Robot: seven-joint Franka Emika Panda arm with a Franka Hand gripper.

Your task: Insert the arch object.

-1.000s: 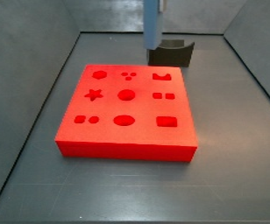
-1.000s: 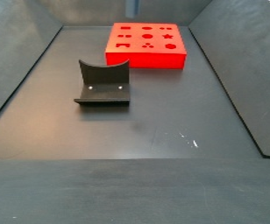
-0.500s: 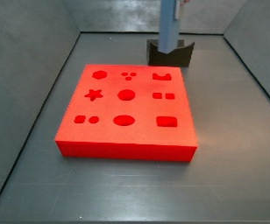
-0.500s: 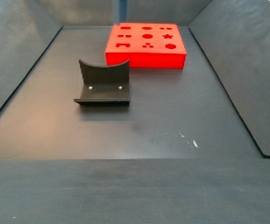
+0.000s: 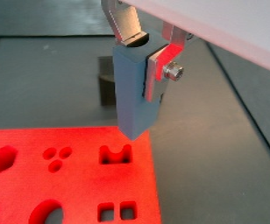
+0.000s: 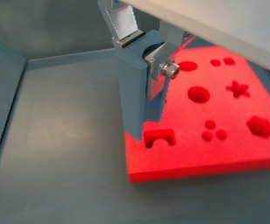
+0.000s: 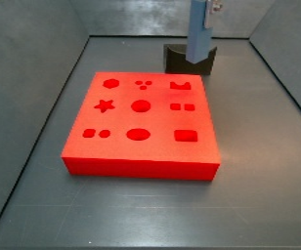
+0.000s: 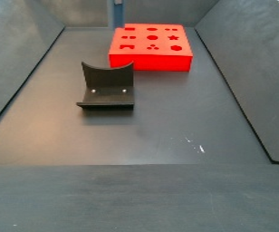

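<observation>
My gripper (image 5: 149, 48) is shut on a grey-blue upright bar (image 5: 135, 92) with a curved notch in its upper end, also shown in a wrist view (image 6: 141, 96). The bar hangs over the far edge of the red board (image 7: 160, 156), close to its arch-shaped recess (image 5: 114, 156) (image 6: 159, 136). In a side view the bar (image 7: 197, 34) is in front of the fixture (image 7: 190, 59). No separate small dark arch object shows in any view.
The fixture (image 8: 106, 86) stands on the dark floor, apart from the red board (image 8: 167, 60). The board has several shaped recesses. Grey walls enclose the floor. The bar's tip shows at a side view's upper edge (image 8: 117, 13).
The gripper with the grey-blue bar has moved right along the board's far edge, staying in front of the fixture. The board and fixture have not moved.
</observation>
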